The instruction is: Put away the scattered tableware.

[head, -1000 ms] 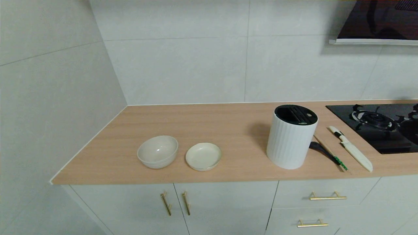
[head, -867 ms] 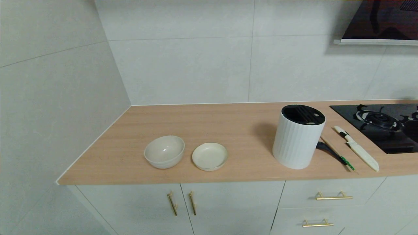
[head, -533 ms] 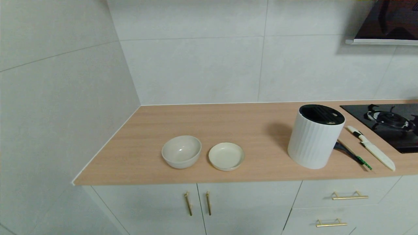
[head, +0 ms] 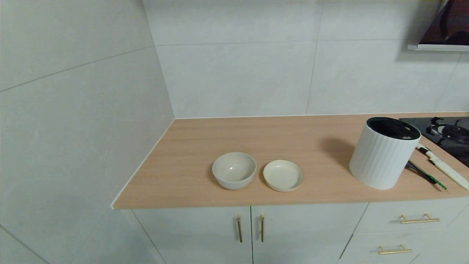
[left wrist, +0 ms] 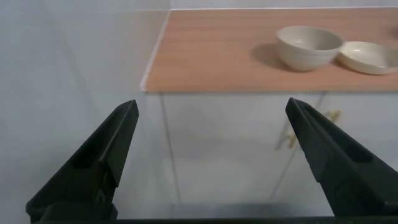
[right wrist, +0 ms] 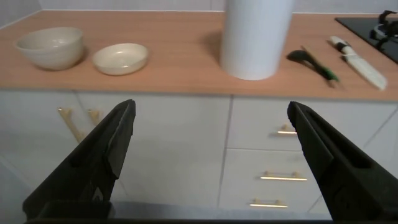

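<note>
A beige bowl (head: 234, 170) and a shallow cream dish (head: 283, 175) sit side by side near the front edge of the wooden counter (head: 256, 139). To their right stands a white ribbed utensil holder (head: 383, 153) with a black slotted top. Beyond it lie a black spoon with a green handle (head: 425, 175) and a white knife (head: 445, 167). My left gripper (left wrist: 210, 107) is open and empty in front of the cabinets, with the bowl (left wrist: 309, 46) and dish (left wrist: 370, 56) ahead. My right gripper (right wrist: 210, 107) is open and empty, facing the holder (right wrist: 257, 37), spoon (right wrist: 314, 63) and knife (right wrist: 357, 61).
A black gas stove (head: 449, 134) is set into the counter at the far right. Tiled walls close the counter's left end and back. White cabinet doors (head: 249, 231) and drawers with gold handles (head: 419, 219) are below. A range hood (head: 439, 25) hangs at the upper right.
The whole head picture has shifted, with everything sliding to the right, so the camera has moved left. Nothing on the counter has moved.
</note>
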